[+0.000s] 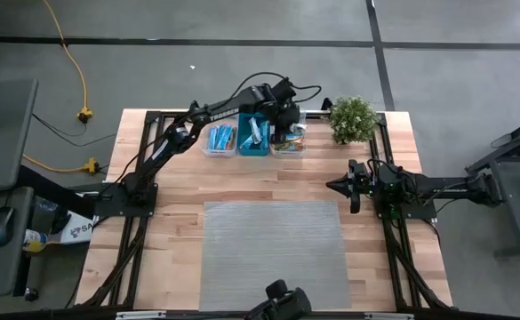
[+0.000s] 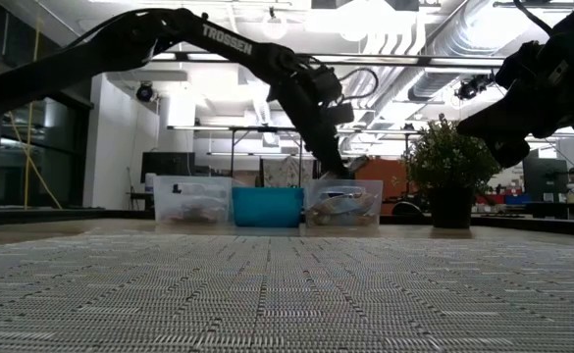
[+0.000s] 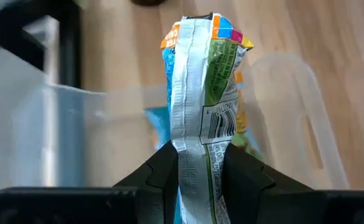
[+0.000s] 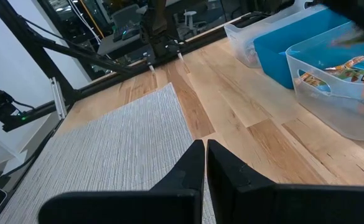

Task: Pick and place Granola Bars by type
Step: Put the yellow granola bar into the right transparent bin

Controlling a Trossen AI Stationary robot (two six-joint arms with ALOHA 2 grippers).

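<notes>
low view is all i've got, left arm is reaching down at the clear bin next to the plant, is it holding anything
Observer: Yes. The left gripper is shut on a granola bar with a tan, green and orange wrapper, seam side facing the wrist camera.
Operator: is it over the right bin
Observer: From above, the gripper sits over the clear bin nearest the plant, and that bin holds wrappers of similar colouring.
Operator: what's in the other two bins
Observer: The teal bin and the other clear bin both hold bluish bars.
Operator: and the right arm
Observer: The right gripper is shut and empty, parked beside the grey mat.
</notes>
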